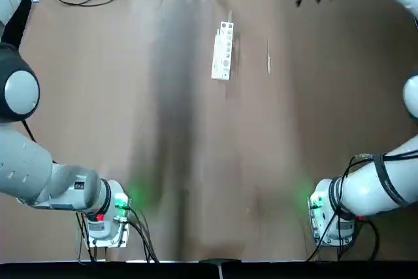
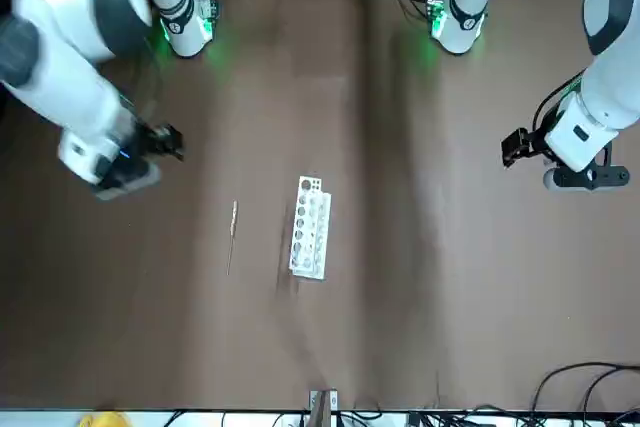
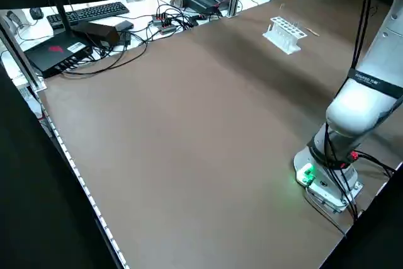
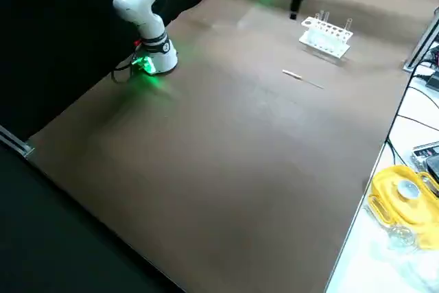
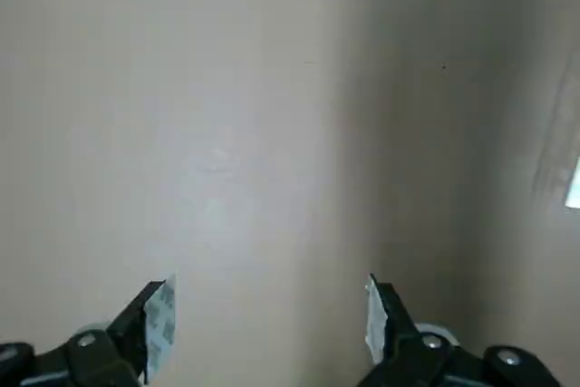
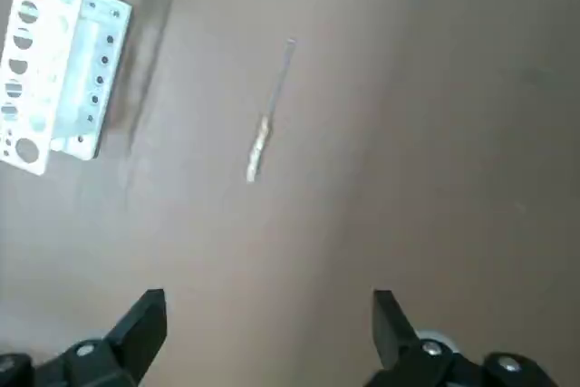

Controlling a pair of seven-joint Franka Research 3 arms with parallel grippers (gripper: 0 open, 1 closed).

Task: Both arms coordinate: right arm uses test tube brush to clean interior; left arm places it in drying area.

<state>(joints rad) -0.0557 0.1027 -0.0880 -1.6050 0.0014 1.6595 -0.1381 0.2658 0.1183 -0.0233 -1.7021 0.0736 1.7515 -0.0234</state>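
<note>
Near the desk's far edge, I am finding the test tube brush lying ungrasped beside the drying area; right hand hovering wide open, empty; left hand likewise; cleaning is not yet starting.

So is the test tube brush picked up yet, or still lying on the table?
Lying flat on the table: the test tube brush rests beside the white rack, apart from it. The right hand is open above it, holding nothing.
</note>
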